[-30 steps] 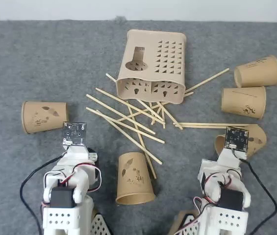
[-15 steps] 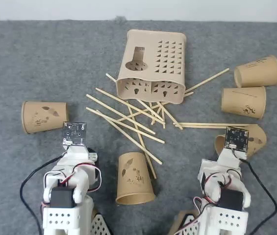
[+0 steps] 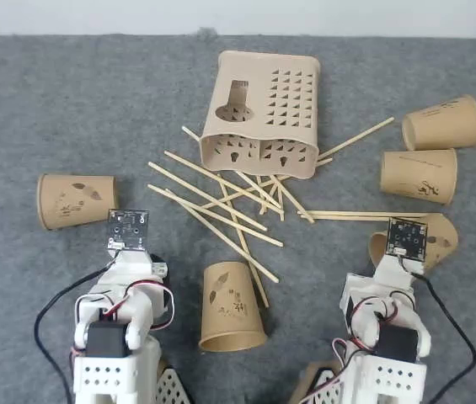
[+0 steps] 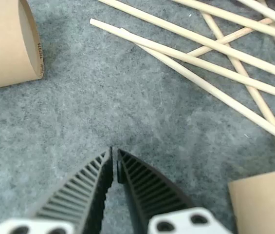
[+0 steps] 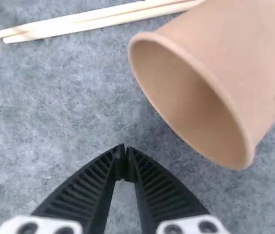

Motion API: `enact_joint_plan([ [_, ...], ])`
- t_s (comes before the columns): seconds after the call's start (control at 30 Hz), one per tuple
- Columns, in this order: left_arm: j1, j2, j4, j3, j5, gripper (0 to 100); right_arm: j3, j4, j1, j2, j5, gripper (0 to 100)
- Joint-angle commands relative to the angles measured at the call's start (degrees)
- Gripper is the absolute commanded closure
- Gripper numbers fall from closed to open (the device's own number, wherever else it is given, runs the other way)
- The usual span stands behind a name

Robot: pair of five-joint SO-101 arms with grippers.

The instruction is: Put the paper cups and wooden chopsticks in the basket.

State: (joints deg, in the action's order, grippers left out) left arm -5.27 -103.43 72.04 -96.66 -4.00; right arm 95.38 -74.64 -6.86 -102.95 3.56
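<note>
a: left wrist view: left gripper (image 4: 114,163) closed on nothing. right?
b: right gripper (image 5: 123,158) closed, empty; a paper cup (image 5: 210,87) on its side just beyond.
a: high view: chopsticks (image 3: 221,202) scattered at centre, basket (image 3: 261,114) tipped over at 12 o'clock.

Crossed chopsticks (image 3: 246,192) crowd the basket (image 3: 259,66) mouth — a cup (image 3: 231,307) lies between arms

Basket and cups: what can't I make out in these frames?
- High view: basket inside, hidden by its own wall.
- High view: some chopsticks' far ends, behind the basket's rim.
- High view: one cup, partly behind a wrist camera board.
- Right wrist view: the same cup's base, cut off by the edge.
</note>
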Motion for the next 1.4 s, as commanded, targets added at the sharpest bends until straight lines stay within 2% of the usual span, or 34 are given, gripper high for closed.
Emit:
enact_joint_plan([
  [0.0, 0.4, -0.9, 0.3, 0.1, 0.2, 99, 1.1, -0.3, -0.8, -1.0, 0.7, 99.1],
  [0.37, 0.4, -0.9, 0.3, 0.1, 0.2, 99, 1.1, -0.2, -0.5, -1.0, 0.6, 99.0],
  [0.6, 0.8, -0.9, 0.2, 0.1, 0.2, 99, 1.1, -0.2, 11.0, -1.0, 0.6, 99.1],
  [0.73, 0.3, -1.1, -0.9, 0.2, 0.4, 99, 0.2, -0.1, 10.1, -1.0, 0.6, 98.9],
  [0.87, -1.3, -1.1, -5.5, 1.5, 0.4, 99, -4.5, 1.4, 5.8, -1.0, 0.7, 98.9],
  [1.0, -9.0, -1.1, -8.6, 2.9, 0.4, 99, -3.3, 13.2, 5.1, -1.0, 0.6, 98.9],
  [1.1, -13.3, -1.1, -12.7, 1.8, 0.5, 99, 1.4, 23.6, 8.6, 0.0, 0.5, 98.9],
  [1.23, -12.5, -1.1, -13.5, 1.1, 1.1, 99, 1.1, 20.3, 10.5, 0.7, 0.4, 98.9],
  [1.37, -7.3, -1.0, -18.2, 1.0, 6.9, 99, 1.1, 19.8, 5.8, 0.7, -1.1, 98.9],
])
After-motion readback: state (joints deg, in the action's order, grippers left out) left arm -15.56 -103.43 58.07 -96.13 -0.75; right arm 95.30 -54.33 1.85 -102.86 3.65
